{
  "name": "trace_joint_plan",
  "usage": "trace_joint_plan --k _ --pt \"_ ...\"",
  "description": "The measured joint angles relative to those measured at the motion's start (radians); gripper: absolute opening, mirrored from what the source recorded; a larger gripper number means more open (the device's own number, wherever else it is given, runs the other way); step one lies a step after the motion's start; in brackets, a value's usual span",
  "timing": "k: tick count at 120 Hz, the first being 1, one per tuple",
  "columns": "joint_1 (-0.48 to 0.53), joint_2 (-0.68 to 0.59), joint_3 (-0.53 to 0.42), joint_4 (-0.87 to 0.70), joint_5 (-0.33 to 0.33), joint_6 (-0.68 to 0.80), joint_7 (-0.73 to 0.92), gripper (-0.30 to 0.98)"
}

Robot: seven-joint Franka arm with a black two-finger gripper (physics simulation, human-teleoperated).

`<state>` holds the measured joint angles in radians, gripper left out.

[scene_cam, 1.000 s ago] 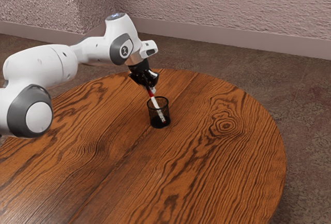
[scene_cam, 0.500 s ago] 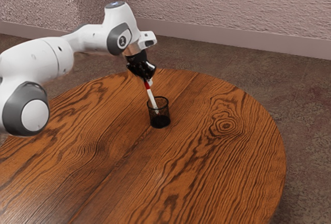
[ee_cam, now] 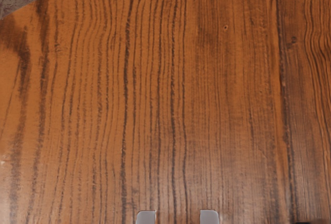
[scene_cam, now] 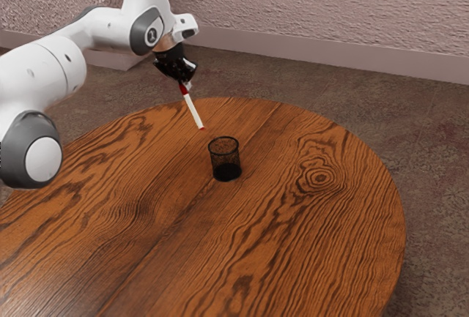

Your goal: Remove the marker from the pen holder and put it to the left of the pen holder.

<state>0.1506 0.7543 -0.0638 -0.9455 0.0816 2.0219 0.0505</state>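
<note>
High over the table's far part in the exterior view, my gripper [scene_cam: 186, 85] is shut on the marker [scene_cam: 193, 110] by its red upper end. The white body of the marker slants down to a small red tip, hanging free in the air. The black mesh pen holder [scene_cam: 225, 159] stands upright on the table, lower than the marker and toward the exterior view's right, apart from it. In the wrist view the tips of my gripper [ee_cam: 177, 217] show at the lower edge, over bare wood.
The round wooden table [scene_cam: 293, 236] has its curved far edge beneath and behind the raised hand. Brown carpet [scene_cam: 432, 148] surrounds it, with a textured wall [scene_cam: 330, 9] behind. The table's edge also crosses a corner of the wrist view.
My hand has risen and moved toward the exterior view's left, drawing the marker up out of the pen holder. The pen holder has stayed in place.
</note>
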Motion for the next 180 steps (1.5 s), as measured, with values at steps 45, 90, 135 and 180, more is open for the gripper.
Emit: trace_joint_plan --k 45,90,135,180 --pt "0.026 0.008 0.029 -0.149 -0.001 0.244 -0.029 -0.10" --pt "0.051 -0.003 0.074 -0.302 -0.040 0.539 -0.063 0.01" --pt "0.057 -0.043 0.071 -0.319 -0.089 0.569 -0.030 0.56" --pt "0.004 -0.364 0.010 -0.319 -0.074 0.022 -0.016 0.67"
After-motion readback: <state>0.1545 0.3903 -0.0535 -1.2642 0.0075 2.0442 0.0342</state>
